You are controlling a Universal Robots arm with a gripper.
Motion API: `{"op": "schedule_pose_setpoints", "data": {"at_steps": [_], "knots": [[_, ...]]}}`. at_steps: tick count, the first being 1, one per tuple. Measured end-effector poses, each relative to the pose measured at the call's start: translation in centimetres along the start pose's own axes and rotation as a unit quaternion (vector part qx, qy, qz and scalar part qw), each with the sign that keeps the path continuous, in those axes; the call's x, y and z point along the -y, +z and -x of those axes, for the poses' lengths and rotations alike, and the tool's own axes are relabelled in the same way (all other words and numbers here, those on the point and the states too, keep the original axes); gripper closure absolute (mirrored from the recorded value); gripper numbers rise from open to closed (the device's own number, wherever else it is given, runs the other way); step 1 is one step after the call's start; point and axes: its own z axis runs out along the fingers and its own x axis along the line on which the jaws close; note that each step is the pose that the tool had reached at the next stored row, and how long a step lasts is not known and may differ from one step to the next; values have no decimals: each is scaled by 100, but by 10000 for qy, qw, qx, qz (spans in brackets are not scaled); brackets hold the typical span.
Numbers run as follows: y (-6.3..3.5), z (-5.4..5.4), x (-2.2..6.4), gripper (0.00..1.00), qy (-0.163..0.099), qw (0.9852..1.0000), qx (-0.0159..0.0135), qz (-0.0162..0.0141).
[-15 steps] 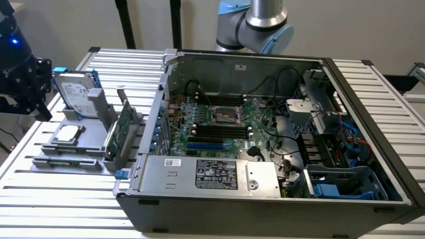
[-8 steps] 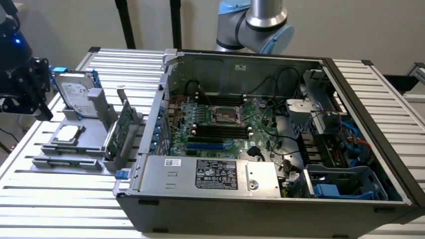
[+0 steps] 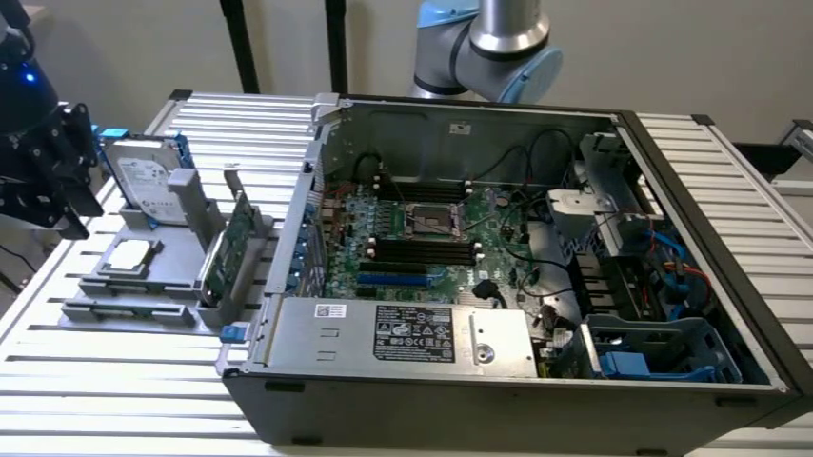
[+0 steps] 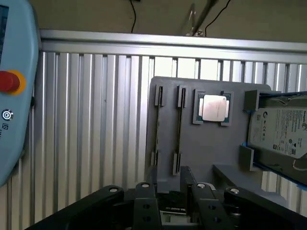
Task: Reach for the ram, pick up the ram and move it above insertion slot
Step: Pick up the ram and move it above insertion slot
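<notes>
- the slatted metal surface carries the open computer case and, on the exterior view's left of it, a grey holder.
- the arm shows a blue-capped joint behind the case. the tool hangs straight down at the exterior view's left edge, above the surface and apart from the holder.
- in the wrist view its fingers stand apart, with nothing gripped.
- the ram looks to be the thin dark strip standing on edge between posts in the holder, beside the cpu; it is untouched.
- the insertion slot is one of the parallel black sockets on the board inside the case, well apart from the tool.
- my judgement: the reach goes best with the tool squared over the strip, one finger to each long face, descending midway along it so the posts are not struck.
</notes>
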Motion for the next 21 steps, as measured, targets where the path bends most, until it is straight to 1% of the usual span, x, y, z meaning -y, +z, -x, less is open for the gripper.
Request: {"op": "schedule_pose_setpoints", "data": {"at_steps": [2,3,13,17,21], "knots": [[24,0,-2,64,0,10000,0,1],[42,0,-7,57,0,10000,-1,1],[229,-1,-125,57,0,10000,0,0],[300,-3,-149,57,0,10000,0,1],[373,-7,-150,57,0,10000,0,0]]}}
